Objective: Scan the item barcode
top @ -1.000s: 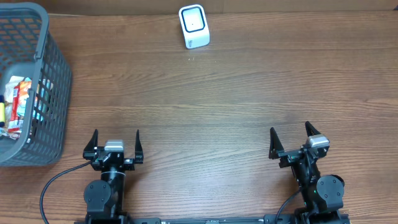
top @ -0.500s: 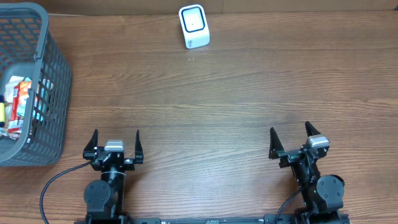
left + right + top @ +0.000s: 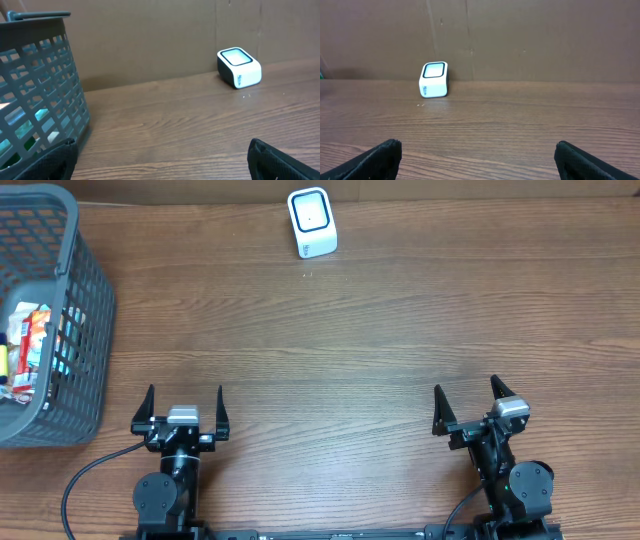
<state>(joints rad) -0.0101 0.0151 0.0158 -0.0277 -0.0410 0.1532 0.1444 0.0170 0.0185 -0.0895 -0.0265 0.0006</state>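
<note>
A small white barcode scanner (image 3: 312,222) stands at the far edge of the wooden table; it also shows in the left wrist view as a scanner (image 3: 239,67) and in the right wrist view as a scanner (image 3: 434,79). Packaged items (image 3: 30,345) lie inside the grey basket (image 3: 85,330) at the left. My left gripper (image 3: 185,402) rests at the near edge, open and empty, just right of the basket. At the near right my right gripper (image 3: 466,396) stands open with nothing between its fingers.
The grey mesh basket (image 3: 45,95) rises tall close to the left arm. A brown cardboard wall (image 3: 520,35) backs the table's far edge. A black cable (image 3: 85,475) loops by the left arm's base.
</note>
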